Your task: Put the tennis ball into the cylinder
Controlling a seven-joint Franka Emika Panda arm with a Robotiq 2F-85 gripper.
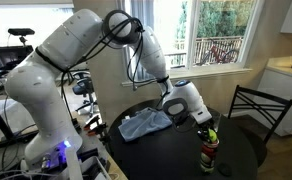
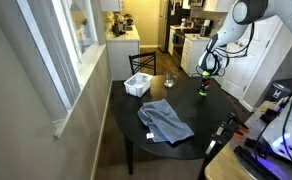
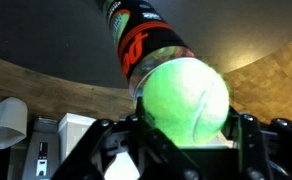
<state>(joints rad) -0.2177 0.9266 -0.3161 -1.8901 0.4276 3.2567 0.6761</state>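
My gripper [image 3: 186, 125] is shut on the yellow-green tennis ball [image 3: 186, 100], which fills the space between the fingers in the wrist view. The ball also shows in both exterior views [image 1: 211, 134] [image 2: 205, 77], held right at the top of the cylinder [image 1: 209, 152] [image 2: 203, 88]. The cylinder is a dark upright can with red markings, standing on the round black table [image 1: 176, 150] [image 2: 186, 110]. In the wrist view the can [image 3: 136, 45] runs away from the ball toward the upper left. Whether the ball touches the rim I cannot tell.
A crumpled blue cloth [image 1: 146, 124] [image 2: 164, 122] lies on the table. A white slotted basket [image 2: 138, 85] and a clear glass [image 2: 170, 79] stand at the far side. A black chair [image 1: 258, 108] stands beside the table, close to the basket.
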